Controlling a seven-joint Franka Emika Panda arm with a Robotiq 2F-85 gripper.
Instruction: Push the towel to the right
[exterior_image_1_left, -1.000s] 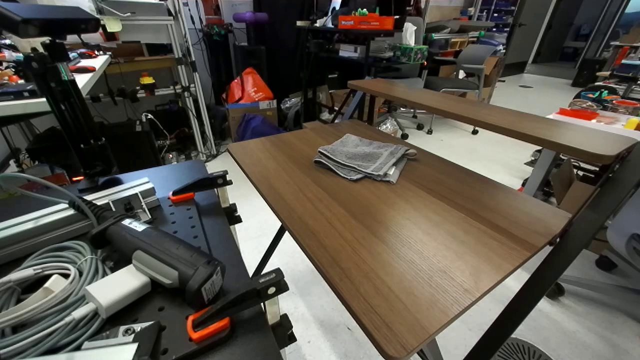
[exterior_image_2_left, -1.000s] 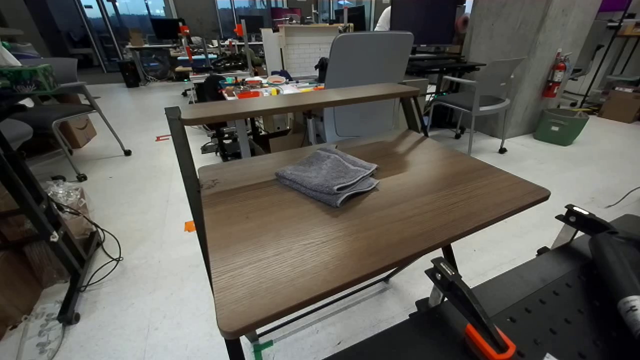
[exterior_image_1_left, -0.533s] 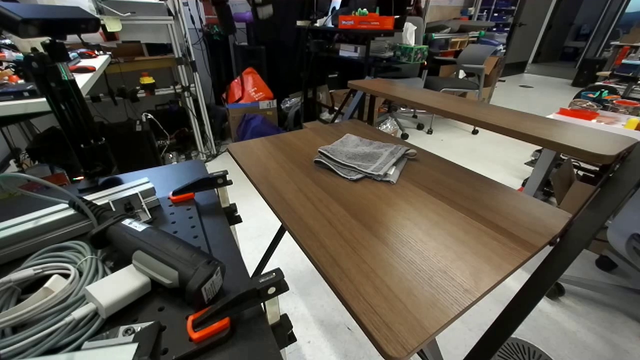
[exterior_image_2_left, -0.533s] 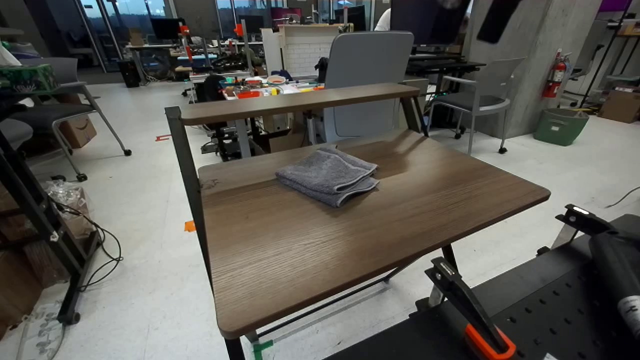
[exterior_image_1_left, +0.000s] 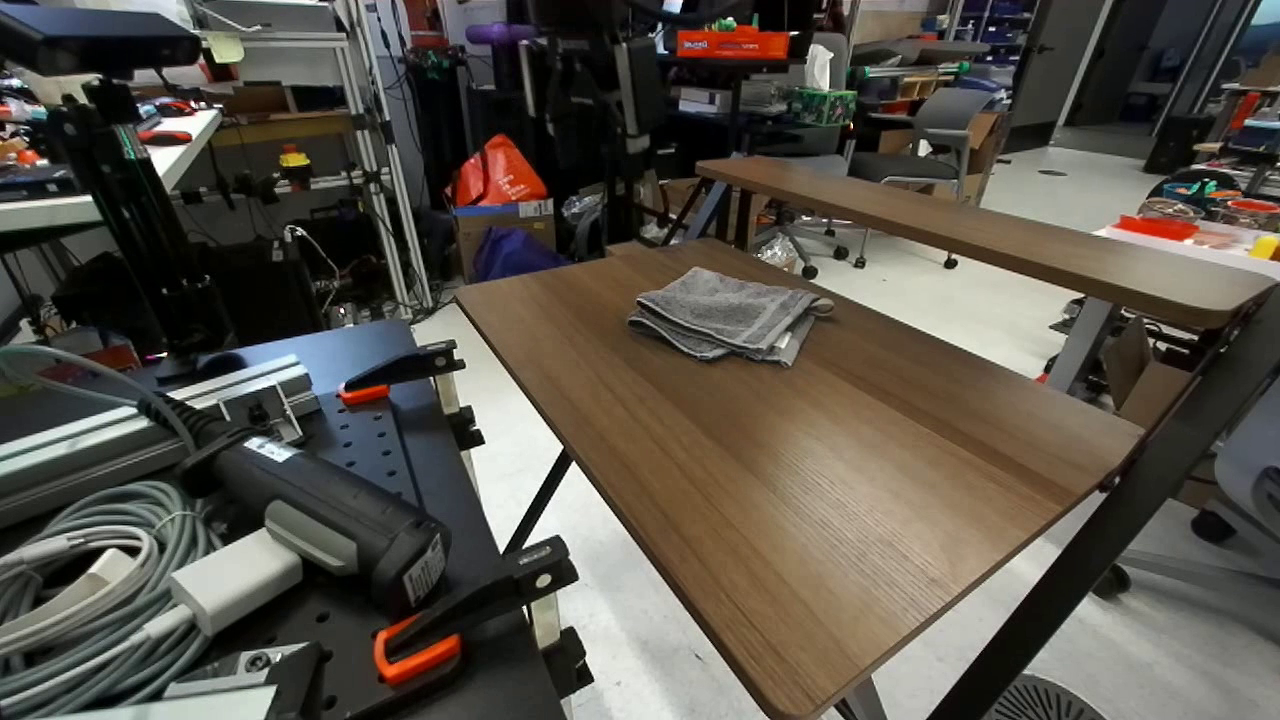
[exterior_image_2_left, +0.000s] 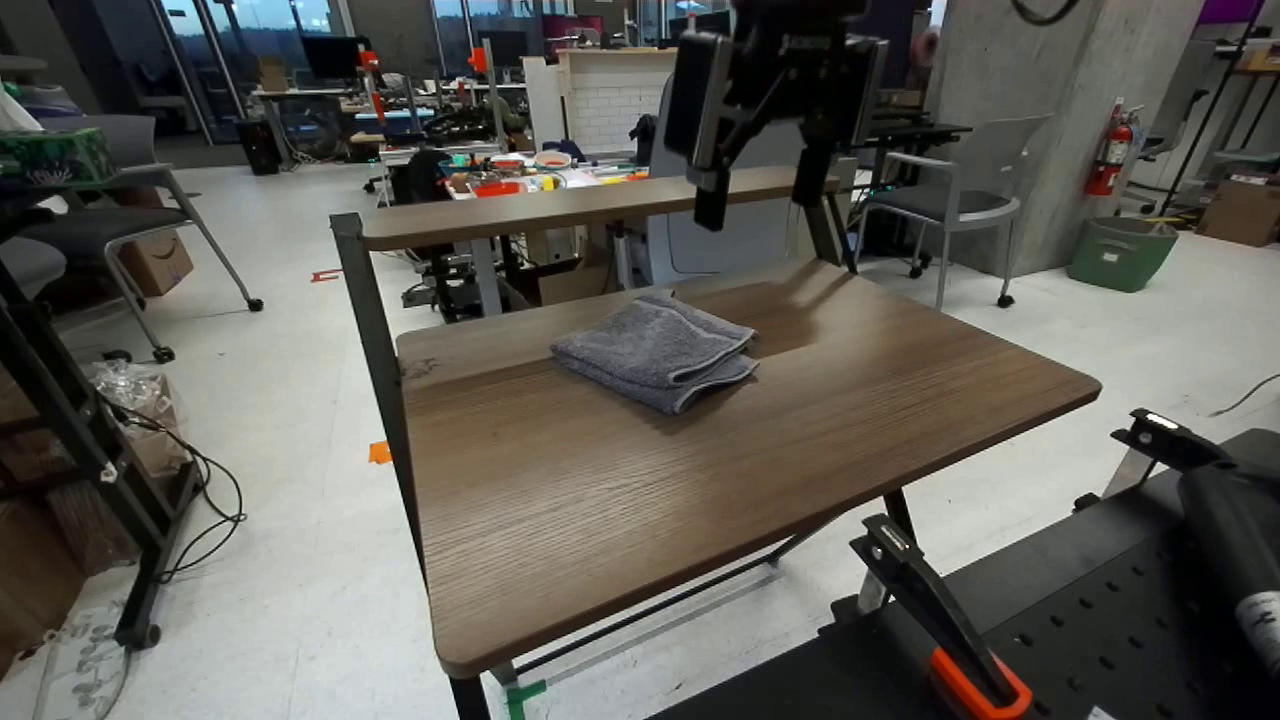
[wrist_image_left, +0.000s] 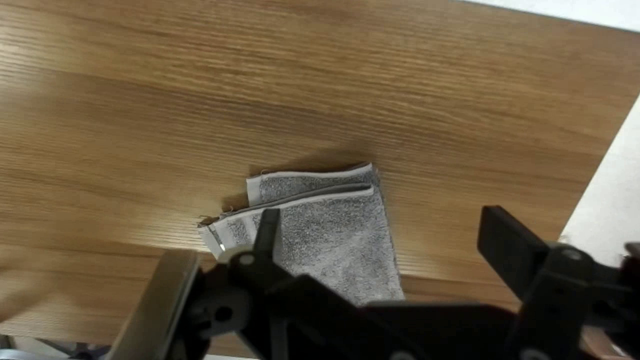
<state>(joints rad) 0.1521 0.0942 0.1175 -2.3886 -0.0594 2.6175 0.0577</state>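
Observation:
The towel is a folded grey cloth with pale hems. It lies flat on the brown tabletop in both exterior views (exterior_image_1_left: 725, 312) (exterior_image_2_left: 655, 350) and shows in the wrist view (wrist_image_left: 337, 235), its lower part hidden behind the gripper. The tabletop (exterior_image_1_left: 800, 480) also shows in an exterior view (exterior_image_2_left: 600, 510) and the wrist view (wrist_image_left: 350, 90). My gripper (exterior_image_2_left: 760, 200) hangs fingers down in the air above the table, apart from the towel. In the wrist view its fingers (wrist_image_left: 381, 212) are wide apart with nothing held; the left one overlaps the towel in the picture.
A raised brown shelf runs along one long side of the table in both exterior views (exterior_image_1_left: 1000, 235) (exterior_image_2_left: 600, 208). A dark upright (exterior_image_2_left: 375, 380) stands at the table's end. A black bench with clamps (exterior_image_1_left: 480, 600) is beside the opposite long side.
My gripper has come into both exterior views from the top, moving down and towards the table above the towel. The towel has not moved.

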